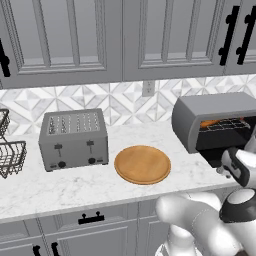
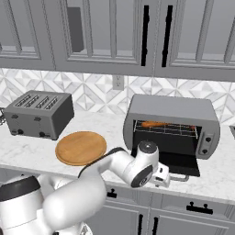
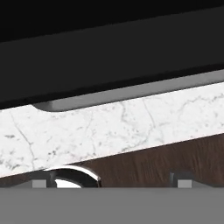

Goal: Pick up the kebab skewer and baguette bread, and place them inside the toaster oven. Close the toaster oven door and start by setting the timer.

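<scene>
We see the oven (image 2: 172, 120) on the counter (image 2: 215, 176) with its door (image 2: 181, 164) folded down flat. The bread (image 2: 153, 124) lies on the rack inside, up and behind our fingers. A thin dark stick, most likely the skewer (image 2: 186, 128), lies on the same rack to the right of the bread, but it is too small to be sure.

Our gripper (image 3: 109, 183) hangs low in front of the open door, by the counter edge. In the hand view the two finger tips (image 3: 183, 179) stand far apart, so the gripper is wide open and holds nothing. Just past the tips we see dark wood, then the white marble counter, then the silver handle (image 3: 131, 92) of the door, and the dark glass beyond it. The tips are apart from the handle.

Off to the left of the fingers a round wooden board (image 1: 142, 164) lies on the counter. Farther left stands the toaster (image 1: 73, 138), and a wire basket (image 1: 11, 156) sits at the far left edge.
</scene>
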